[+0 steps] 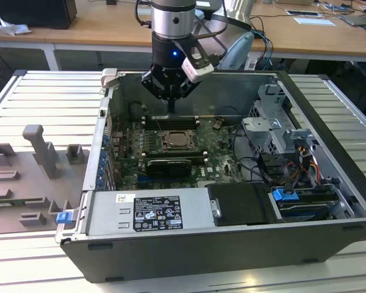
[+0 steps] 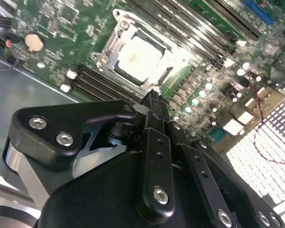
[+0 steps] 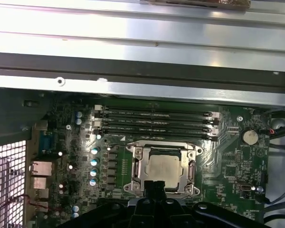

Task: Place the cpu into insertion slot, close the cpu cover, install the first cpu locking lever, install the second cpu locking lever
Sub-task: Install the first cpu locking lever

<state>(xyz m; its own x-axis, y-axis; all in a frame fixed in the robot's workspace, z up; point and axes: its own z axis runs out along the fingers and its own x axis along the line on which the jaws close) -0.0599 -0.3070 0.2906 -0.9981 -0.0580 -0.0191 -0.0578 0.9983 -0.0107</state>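
Gripper (image 1: 171, 108) fingers together, holding nothing, tip at 12 o'clock of the slot (image 1: 165, 142) in the exterior view; cpu (image 3: 164, 170) sits in the slot, cover (image 3: 138, 165) down over its edges

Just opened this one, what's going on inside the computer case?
A single robot arm is working over the motherboard inside an open computer case. Its gripper is shut, with nothing visible between the fingers, and its tip is close to the edge of the insertion slot. The cpu already lies in the slot, and the cpu cover looks folded down around it. Whether either locking lever is latched cannot be told.
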